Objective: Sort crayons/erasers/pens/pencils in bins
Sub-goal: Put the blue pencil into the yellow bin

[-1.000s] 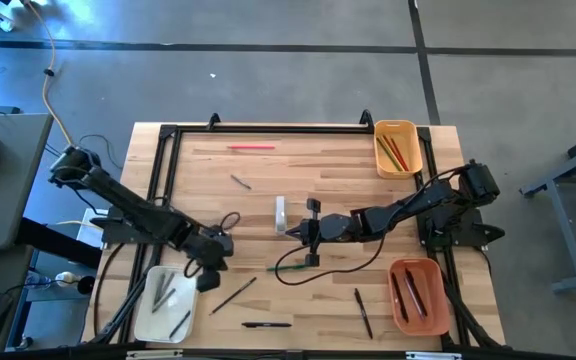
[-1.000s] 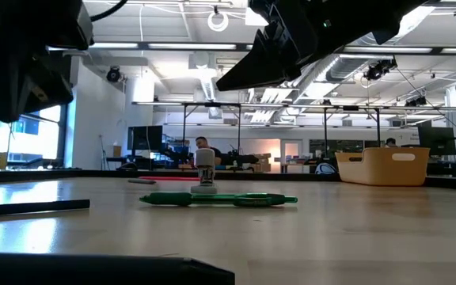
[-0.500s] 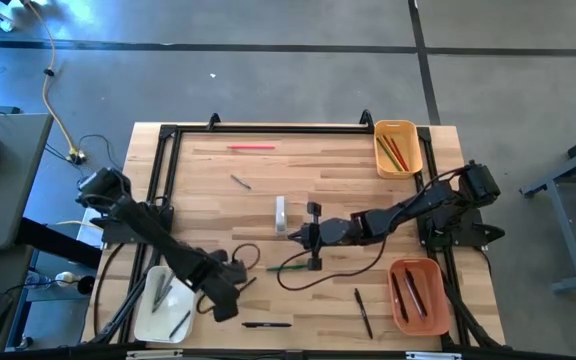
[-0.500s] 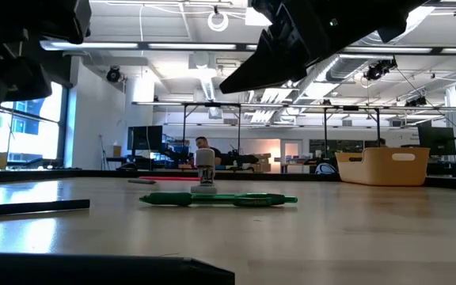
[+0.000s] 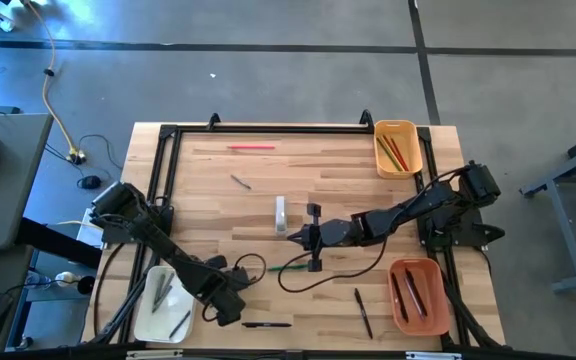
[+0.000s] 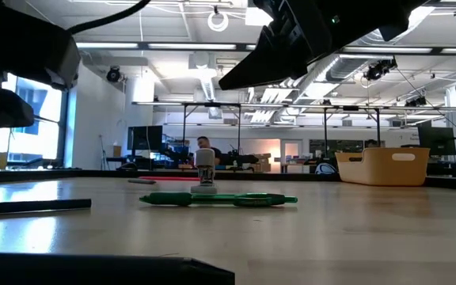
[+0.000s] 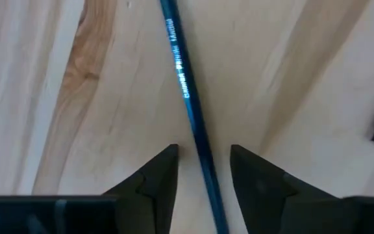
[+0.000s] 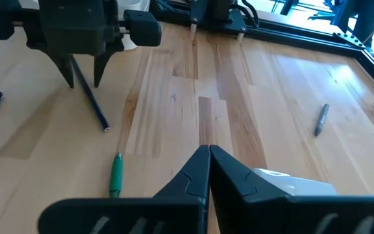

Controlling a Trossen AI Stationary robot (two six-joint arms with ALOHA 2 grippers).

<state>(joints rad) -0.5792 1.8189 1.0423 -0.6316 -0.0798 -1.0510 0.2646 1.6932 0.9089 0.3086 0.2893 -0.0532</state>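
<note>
pencil [image 7: 188, 97] with unreadable pale print between spread fingers of left end effector [image 7: 203, 170], right end effector [image 8: 208, 159] pressed together

The wooden table [image 5: 338, 180] carries three bins [image 5: 397, 147], scattered pens [image 5: 266, 324], a red pencil [image 5: 252, 147].
</note>
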